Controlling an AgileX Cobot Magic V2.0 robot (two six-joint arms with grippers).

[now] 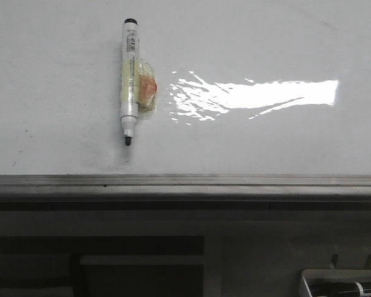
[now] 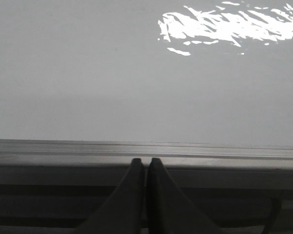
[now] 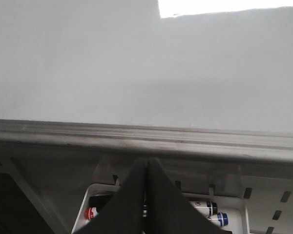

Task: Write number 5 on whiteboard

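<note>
The whiteboard (image 1: pixel 247 37) is filling the upper part of the front view, with its grey edge strip (image 1: pixel 185 182) running along its near side. No number 5 is showing on the board in any view; only a few faint specks are marking the surface. A bright glare patch (image 1: pixel 260 96) is lying on the board, beside the marker.

The marker (image 1: pixel 129 77) is lying flat on the board, well back from the edge strip, with its black tip pointing toward the strip and its black cap end pointing away. A piece of yellowish tape with an orange patch (image 1: pixel 146 86) is sitting against the marker body on the glare side, touching it.

A white tray (image 3: pixel 234 207) is sitting below the edge strip, on the robot's right side. It is holding several pens, among them one with a red end (image 3: pixel 90 213) and one with a blue end (image 3: pixel 222 219).

The left gripper (image 2: pixel 147 163) is hanging just below the edge strip, clear of the board, with its fingers pressed together and grasping nothing. The right gripper (image 3: pixel 146 163) is hanging below the edge strip, above the tray, likewise clenched on nothing. Both are standing well apart from the marker.
</note>
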